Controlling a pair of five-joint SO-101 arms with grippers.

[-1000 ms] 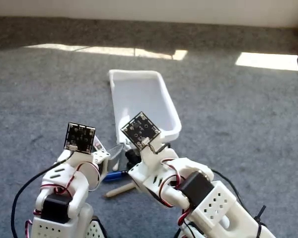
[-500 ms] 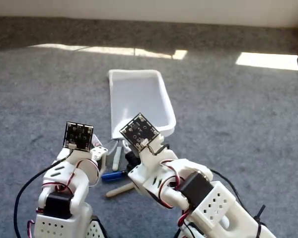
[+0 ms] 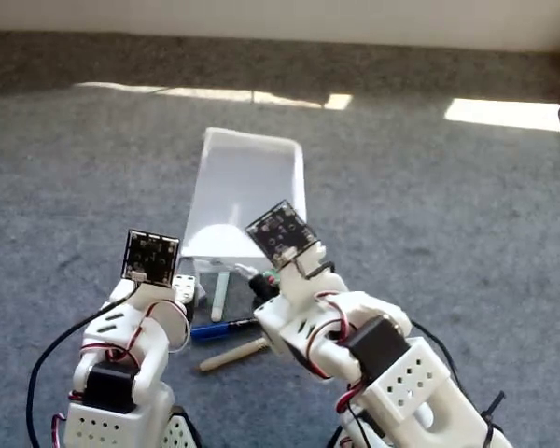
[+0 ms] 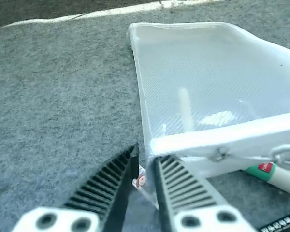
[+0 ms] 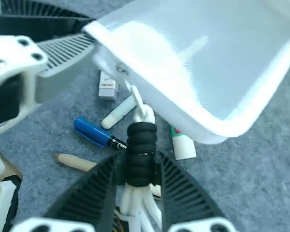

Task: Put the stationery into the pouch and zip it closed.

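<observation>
The white mesh pouch [image 3: 247,177] lies on the grey carpet with its mouth toward the arms. My left gripper [image 4: 145,157] is shut on the pouch's [image 4: 208,72] near corner. My right gripper [image 5: 140,162] is shut on the black zipper pull [image 5: 141,145], a wound cord tied to the pouch [image 5: 208,58] rim. Outside the pouch, by its mouth, lie a blue pen [image 3: 219,329], a wooden stick [image 3: 233,354], a white pen [image 3: 220,294], a small eraser [image 5: 106,86] and a white-and-green tube [image 5: 182,142]. A pale stick-like shape [image 4: 185,108] shows through the mesh.
Grey carpet [image 3: 448,205] spreads on all sides of the pouch, with sunlit patches [image 3: 504,114] along the far edge. The loose stationery lies between the two arm bases. The left arm's fingers [image 5: 53,53] sit close beside the pouch mouth in the right wrist view.
The pouch's near end has swung left, so it now lies angled the other way. My right gripper has shifted right and slightly away. The left arm has barely moved.
</observation>
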